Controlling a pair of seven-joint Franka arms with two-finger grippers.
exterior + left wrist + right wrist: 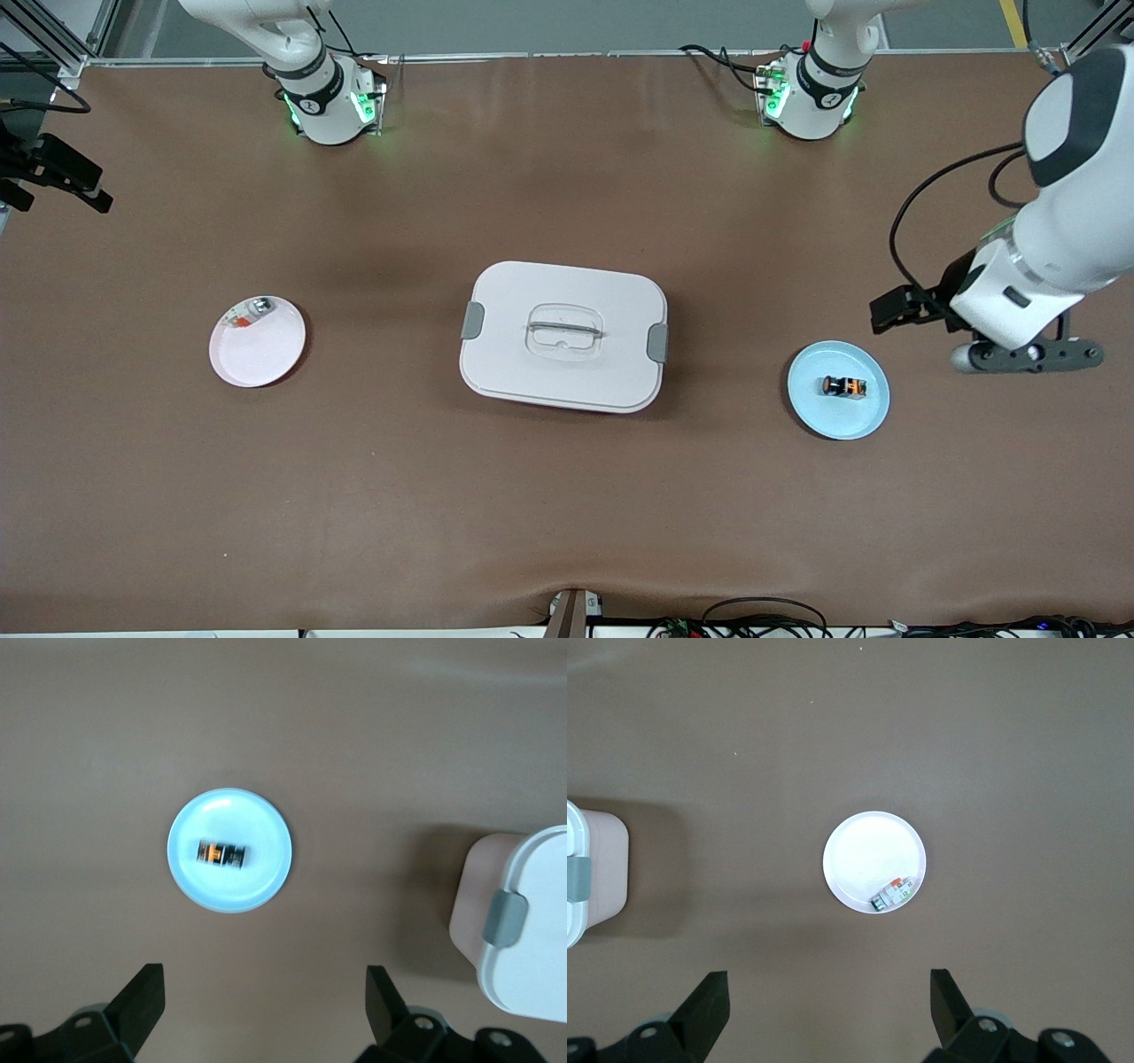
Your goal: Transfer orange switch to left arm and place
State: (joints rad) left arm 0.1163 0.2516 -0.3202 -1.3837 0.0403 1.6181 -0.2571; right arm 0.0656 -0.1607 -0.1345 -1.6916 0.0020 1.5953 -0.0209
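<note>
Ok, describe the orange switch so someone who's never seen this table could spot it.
Start at the big white box mid-table, then look toward the left arm's end for the pale blue plate. The orange switch lies on it: tiny, black, orange-banded, unlike the silvery part on the pink plate.

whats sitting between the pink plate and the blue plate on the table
The white lidded box sits between the pink plate and the blue plate, which carries the orange switch; the front view shows it.
</note>
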